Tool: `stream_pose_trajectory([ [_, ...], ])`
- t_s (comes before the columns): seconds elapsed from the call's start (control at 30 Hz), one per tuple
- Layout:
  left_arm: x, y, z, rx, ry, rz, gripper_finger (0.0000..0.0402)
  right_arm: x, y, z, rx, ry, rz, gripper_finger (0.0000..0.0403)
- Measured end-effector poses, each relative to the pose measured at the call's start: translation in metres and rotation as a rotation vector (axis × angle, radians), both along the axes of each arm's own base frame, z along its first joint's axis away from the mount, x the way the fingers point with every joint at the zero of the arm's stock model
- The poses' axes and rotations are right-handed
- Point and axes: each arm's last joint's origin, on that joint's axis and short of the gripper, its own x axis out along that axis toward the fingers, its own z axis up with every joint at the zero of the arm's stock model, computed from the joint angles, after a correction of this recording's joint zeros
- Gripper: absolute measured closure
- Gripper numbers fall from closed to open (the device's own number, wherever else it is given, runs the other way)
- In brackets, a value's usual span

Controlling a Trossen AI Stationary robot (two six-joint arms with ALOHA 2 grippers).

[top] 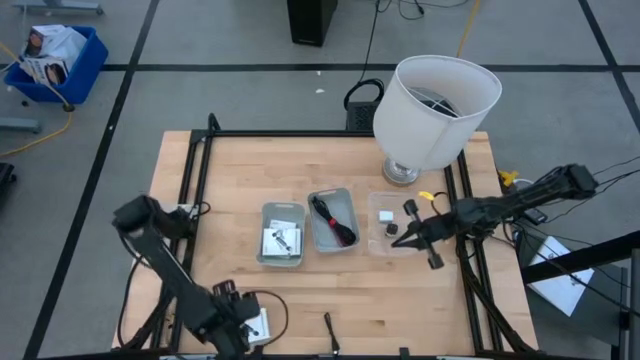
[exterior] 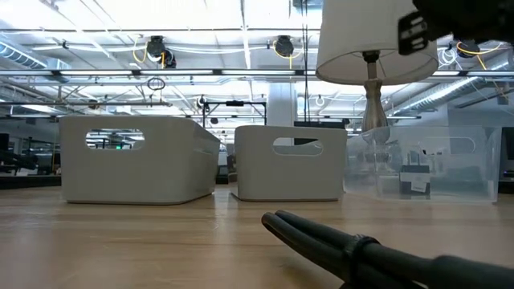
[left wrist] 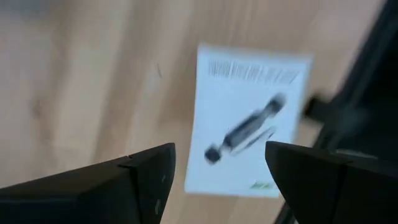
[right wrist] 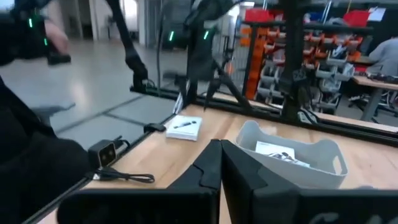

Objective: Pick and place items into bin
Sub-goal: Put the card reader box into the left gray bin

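Left claw (left wrist: 217, 180), fingers spread, hovers over a white card (left wrist: 249, 118) on the counter (top: 420, 300) to grip it, while the clenched right claw (top: 392, 242) waits over the clear bin (top: 400, 237).

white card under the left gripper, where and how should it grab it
Probably by an edge, from straight above. The white card lies flat on the table near its front edge, so only its thin sides offer a pinch. The left gripper hangs open above it, one finger off each side.
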Motion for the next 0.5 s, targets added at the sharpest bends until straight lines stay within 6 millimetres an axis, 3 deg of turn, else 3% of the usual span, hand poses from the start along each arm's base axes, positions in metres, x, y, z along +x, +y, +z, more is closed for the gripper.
stream_pose_trajectory([
  [0.1,0.003,-0.007,-0.028,0.012,0.130,-0.030,0.0149,-0.012,-0.004,-0.009,0.034,-0.046,-0.001,0.0399],
  [0.2,0.005,-0.009,-0.041,0.027,0.181,-0.060,0.0149,-0.020,-0.006,-0.010,0.056,-0.115,0.000,0.0399],
  [0.5,0.005,0.003,-0.042,0.128,0.213,-0.112,0.0149,-0.023,-0.007,-0.009,0.060,-0.146,0.000,0.0399],
])
